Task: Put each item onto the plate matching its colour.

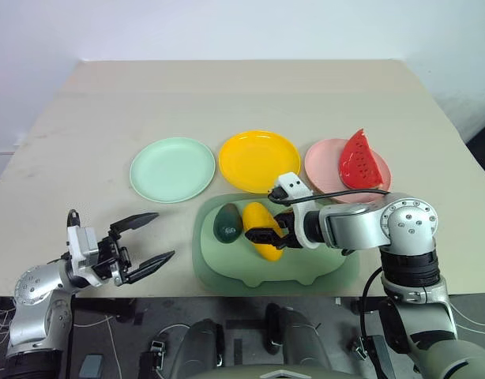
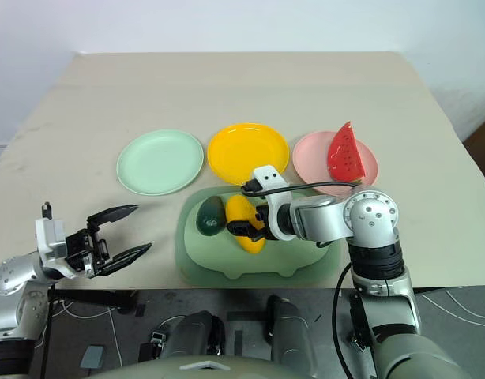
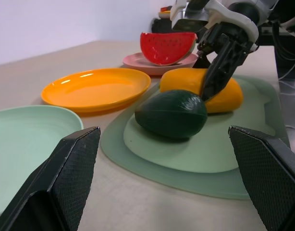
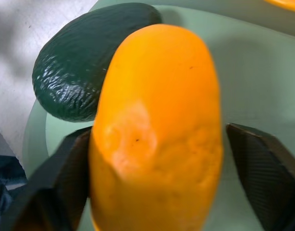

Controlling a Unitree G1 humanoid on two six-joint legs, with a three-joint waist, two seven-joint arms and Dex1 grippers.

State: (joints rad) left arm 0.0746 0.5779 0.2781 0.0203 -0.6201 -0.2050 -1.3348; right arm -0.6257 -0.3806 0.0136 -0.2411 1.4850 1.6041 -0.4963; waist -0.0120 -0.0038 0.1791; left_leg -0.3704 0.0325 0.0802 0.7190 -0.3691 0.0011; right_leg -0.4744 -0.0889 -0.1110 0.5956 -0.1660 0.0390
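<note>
Smooth yellow oval toy mango (image 1: 263,229) lies on the pale green board (image 1: 321,268) beside the dark avocado (image 1: 227,223) — likely light, rigid, slippery. Right gripper (image 1: 268,235) straddles its middle, jaws closing, one finger apparently clear; left gripper (image 1: 148,241) open, idle.

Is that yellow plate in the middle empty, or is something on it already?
Empty. The yellow plate shows only bare surface; the yellow fruit lies on the pale green board, between the right gripper's fingers.
</note>
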